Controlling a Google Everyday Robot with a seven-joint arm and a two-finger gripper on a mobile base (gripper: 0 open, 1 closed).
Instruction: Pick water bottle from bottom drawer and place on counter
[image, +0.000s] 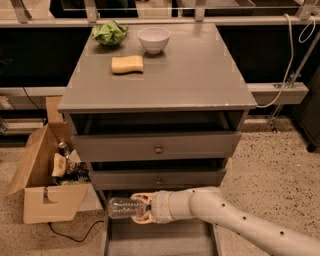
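The clear ribbed water bottle (120, 208) lies sideways in my gripper (141, 208), which is shut on its neck end. The bottle hangs above the left front part of the open bottom drawer (160, 239), just below the second knobbed drawer. My white arm reaches in from the lower right. The grey counter (200, 75) is the cabinet's top slab, well above the gripper.
On the counter's back half stand a white bowl (153, 39), a yellow sponge (127, 64) and a leafy green item (110, 32). An open cardboard box (47, 180) with clutter sits on the floor left of the cabinet. Two knobbed drawers (158, 148) stick out slightly.
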